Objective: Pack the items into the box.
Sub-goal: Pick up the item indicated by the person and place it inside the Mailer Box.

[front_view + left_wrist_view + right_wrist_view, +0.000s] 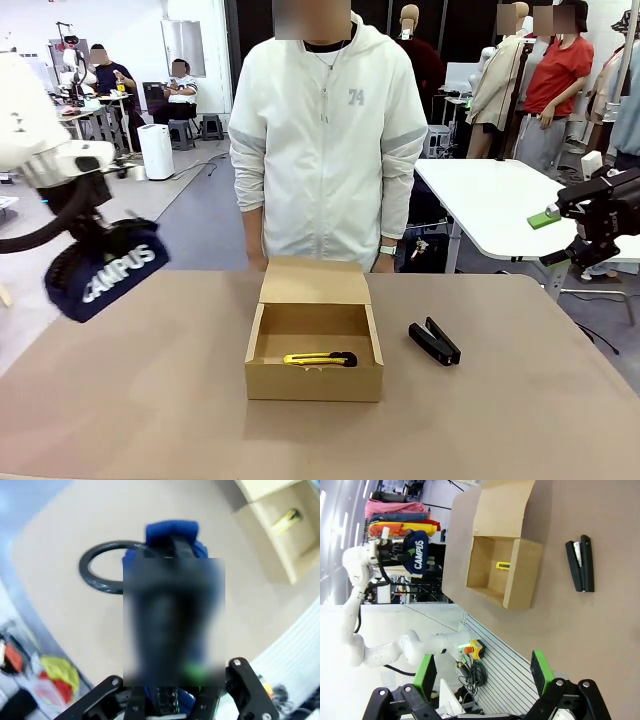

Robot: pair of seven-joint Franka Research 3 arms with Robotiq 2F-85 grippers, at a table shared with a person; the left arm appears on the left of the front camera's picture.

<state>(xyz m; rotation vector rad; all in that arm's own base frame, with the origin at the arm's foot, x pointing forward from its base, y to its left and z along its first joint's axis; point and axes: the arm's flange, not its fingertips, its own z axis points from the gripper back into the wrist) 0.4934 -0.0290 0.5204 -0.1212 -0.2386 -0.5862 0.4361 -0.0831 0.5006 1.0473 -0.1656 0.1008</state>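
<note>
Left tool (174, 547) clamps pouch (105, 272) aloft (right tool (482, 674) gapes); stick (318, 358) in box (313, 383)

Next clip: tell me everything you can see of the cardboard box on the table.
The box is small, rectangular, of plain brown corrugated cardboard. It stands open and upright at the middle of the table, its hinged lid flap raised at the far side, toward the person. Inside, near the front wall, a slim yellow stick with a black end lies flat on its floor. A black stapler lies apart to its right. Nothing but table and stick touches it.
</note>
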